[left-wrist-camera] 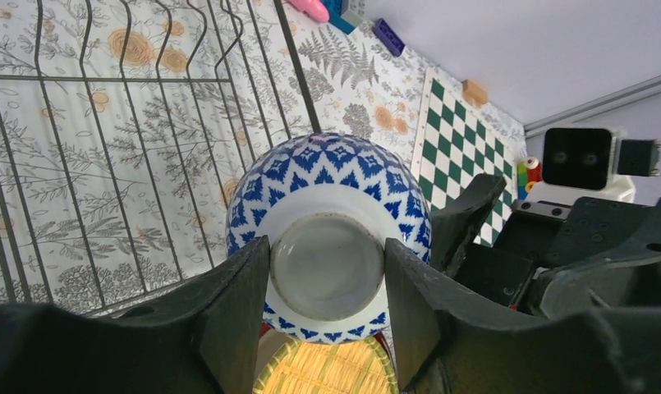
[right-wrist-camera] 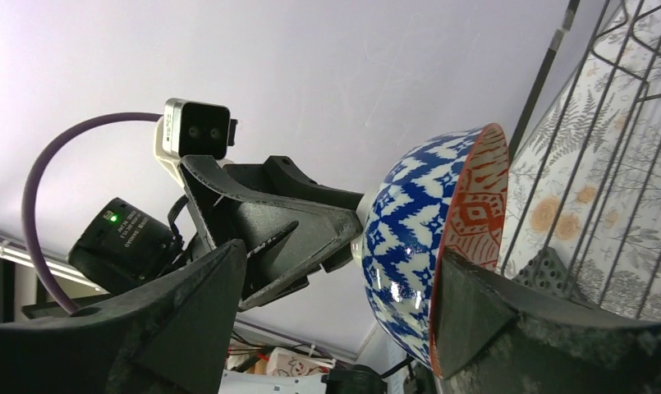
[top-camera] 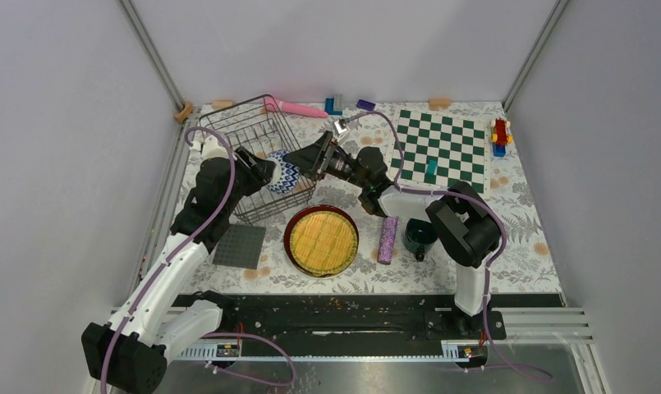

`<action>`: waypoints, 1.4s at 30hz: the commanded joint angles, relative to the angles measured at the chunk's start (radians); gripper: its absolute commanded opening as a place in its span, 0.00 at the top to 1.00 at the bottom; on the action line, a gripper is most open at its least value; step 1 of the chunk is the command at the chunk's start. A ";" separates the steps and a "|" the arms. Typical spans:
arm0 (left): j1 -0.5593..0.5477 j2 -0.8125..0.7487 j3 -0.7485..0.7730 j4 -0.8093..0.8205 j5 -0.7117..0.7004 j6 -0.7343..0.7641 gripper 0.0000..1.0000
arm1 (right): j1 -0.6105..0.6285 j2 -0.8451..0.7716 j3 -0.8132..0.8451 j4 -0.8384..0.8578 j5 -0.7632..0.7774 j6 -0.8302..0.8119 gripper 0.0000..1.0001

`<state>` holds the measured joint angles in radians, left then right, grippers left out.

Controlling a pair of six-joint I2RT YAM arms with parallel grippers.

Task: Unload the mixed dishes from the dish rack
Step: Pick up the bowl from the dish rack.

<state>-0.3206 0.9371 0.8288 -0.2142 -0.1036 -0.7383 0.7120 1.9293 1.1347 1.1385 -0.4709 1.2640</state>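
Note:
The blue-white patterned bowl (top-camera: 284, 171) hangs on its side in the air at the near right edge of the dish rack (top-camera: 246, 131). My left gripper (top-camera: 267, 175) is shut on the bowl's foot ring (left-wrist-camera: 327, 271); its fingers (left-wrist-camera: 238, 316) press on both sides. My right gripper (top-camera: 309, 161) is wide open at the bowl's rim (right-wrist-camera: 466, 205), with one finger (right-wrist-camera: 495, 328) at the red-patterned inside and the bowl wall between the jaws. The yellow woven-look plate (top-camera: 321, 240) lies on the dark red-rimmed plate (top-camera: 289, 231). The dark teal mug (top-camera: 419, 236) stands to the right. The green plate and greyish cup are out of view.
The rack's wires (left-wrist-camera: 105, 164) show no dishes inside. A grey square mat (top-camera: 239, 246) lies in front of the rack. A purple glitter cylinder (top-camera: 387, 240) lies between plate and mug. A chessboard (top-camera: 442, 148) is at the back right, small toys along the back edge.

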 commanded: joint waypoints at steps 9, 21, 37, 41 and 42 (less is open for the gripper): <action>0.005 -0.050 -0.018 0.169 0.099 -0.037 1.00 | 0.046 -0.005 0.017 0.283 -0.070 0.188 0.54; 0.005 -0.090 -0.022 0.131 0.107 -0.036 0.30 | 0.054 -0.130 -0.063 0.304 -0.067 0.146 1.00; 0.005 -0.252 -0.053 -0.069 -0.149 0.031 0.01 | 0.039 -0.714 -0.262 -0.812 0.124 -0.524 1.00; 0.005 -0.235 -0.079 -0.066 -0.167 0.039 0.01 | 0.038 -0.925 -0.319 -1.076 0.353 -0.645 1.00; 0.005 -0.226 -0.082 -0.065 -0.171 0.042 0.01 | 0.039 -0.970 -0.337 -1.116 0.396 -0.660 1.00</action>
<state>-0.3187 0.6895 0.7673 -0.2817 -0.2150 -0.7250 0.7517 1.1343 0.8402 0.3367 -0.3199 0.7967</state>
